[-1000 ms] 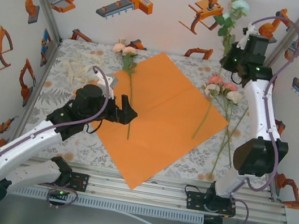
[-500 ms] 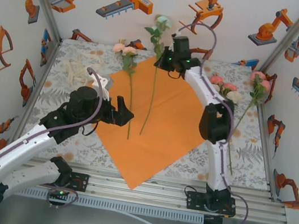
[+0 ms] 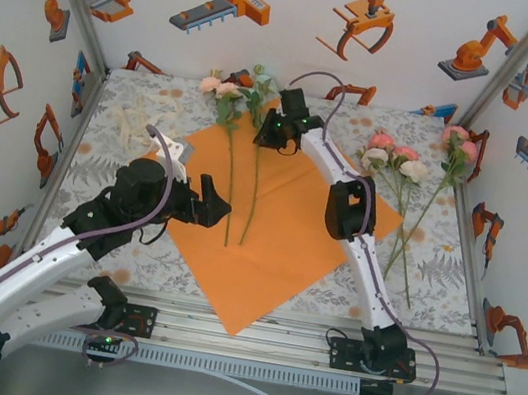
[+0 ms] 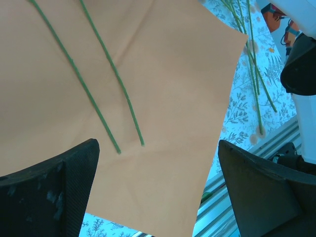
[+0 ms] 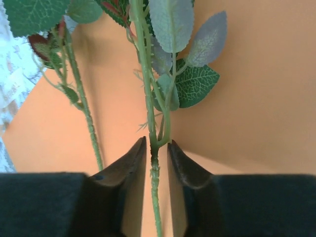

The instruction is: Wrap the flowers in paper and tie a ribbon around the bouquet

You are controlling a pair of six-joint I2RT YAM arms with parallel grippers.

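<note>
Flowers (image 3: 227, 90): artificial pink and white roses, long green stems. Two lie on the single large plain orange paper sheet (image 3: 286, 216); more sit right of it, overlapping, count unclear. One cream ribbon (image 3: 140, 123) left of paper. Grey leaf-print tablecloth (image 3: 100, 145), white stickered walls (image 3: 297, 0). left gripper (image 3: 215, 200) wide open, empty, over paper's left edge. right gripper (image 5: 157, 144) near paper's far corner, jaws slightly apart around one stem; pinching or not, can't tell.

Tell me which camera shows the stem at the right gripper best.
Right wrist: the stem runs close up between the right gripper's fingers, leaves above. Top external shows the whole flower, small, on the paper. Left wrist shows two bare stem ends; which is this one, I cannot tell.
</note>
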